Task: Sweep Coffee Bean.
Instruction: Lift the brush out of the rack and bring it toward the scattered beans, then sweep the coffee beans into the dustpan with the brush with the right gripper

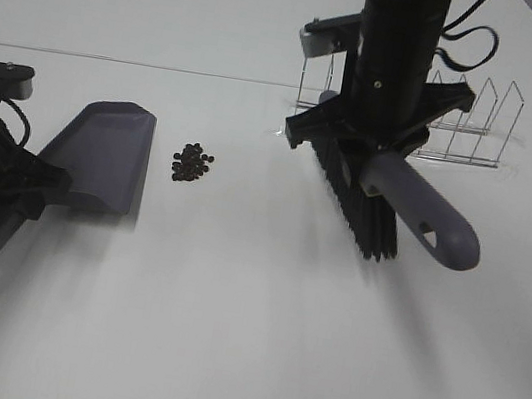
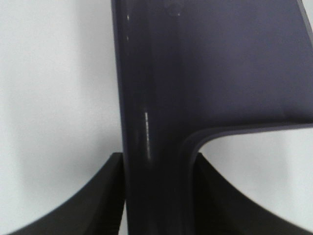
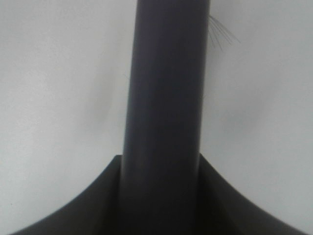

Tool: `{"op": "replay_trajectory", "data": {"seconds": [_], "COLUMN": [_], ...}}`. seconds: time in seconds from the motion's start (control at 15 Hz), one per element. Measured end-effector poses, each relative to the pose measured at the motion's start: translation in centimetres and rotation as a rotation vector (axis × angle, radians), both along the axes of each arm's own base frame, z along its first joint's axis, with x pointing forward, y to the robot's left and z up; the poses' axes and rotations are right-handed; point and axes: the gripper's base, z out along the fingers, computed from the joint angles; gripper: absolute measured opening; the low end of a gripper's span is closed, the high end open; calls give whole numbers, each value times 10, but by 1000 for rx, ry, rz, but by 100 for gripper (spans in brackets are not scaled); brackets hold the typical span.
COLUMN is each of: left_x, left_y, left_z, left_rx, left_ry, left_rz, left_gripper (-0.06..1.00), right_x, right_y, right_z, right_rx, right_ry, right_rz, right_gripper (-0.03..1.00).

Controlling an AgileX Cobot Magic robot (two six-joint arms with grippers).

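A small pile of dark coffee beans (image 1: 192, 163) lies on the white table, just right of the grey dustpan (image 1: 101, 153). My left gripper (image 1: 20, 183) is shut on the dustpan's handle (image 2: 156, 147), with the pan flat on the table and its open mouth toward the beans. My right gripper (image 1: 361, 144) is shut on the grey brush handle (image 3: 166, 107) and holds the brush (image 1: 362, 200) above the table, right of the beans, with its black bristles pointing down. The brush handle end (image 1: 438, 232) sticks out toward the front right.
A wire rack (image 1: 461, 119) stands behind the right arm at the back right. A seam between two table tops runs across the back (image 1: 165, 68). Open white table lies in front of the beans and the brush.
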Motion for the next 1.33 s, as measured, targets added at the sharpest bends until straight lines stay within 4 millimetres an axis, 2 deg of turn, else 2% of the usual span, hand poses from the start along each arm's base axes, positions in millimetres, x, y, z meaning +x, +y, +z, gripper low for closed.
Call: {"op": "replay_trajectory", "data": {"seconds": [0.07, 0.13, 0.27, 0.4, 0.53, 0.67, 0.8, 1.07, 1.33], "left_x": [1, 1, 1, 0, -1, -1, 1, 2, 2], "left_y": [0, 0, 0, 0, -2, -9, -15, -16, -16], "left_z": [0, 0, -3, -16, -25, -26, -28, -28, -28], "left_rx": [0, 0, 2, 5, 1, -1, -2, -4, -9], "left_ry": [-12, -13, -3, 44, 77, 71, 70, 67, 71], "left_rz": [1, 1, 2, 4, 11, -6, -22, -19, -12], "left_gripper": [38, 38, 38, 38, 38, 38, 38, 38, 38], "right_x": [5, 8, 17, 24, 25, 25, 28, 36, 33], "right_y": [4, 6, 13, 20, 30, 41, 57, 84, 132], "right_z": [-25, -31, -33, -32, -33, -33, -38, -46, -51], "right_rx": [-33, -34, -16, 16, 39, 67, 113, 137, 219], "right_ry": [42, 43, 29, 19, 21, 23, 39, 62, 55], "right_rz": [-3, -3, -4, -8, 5, 24, 49, 97, 182], "right_gripper": [36, 36, 36, 36, 36, 36, 36, 36, 36]}}
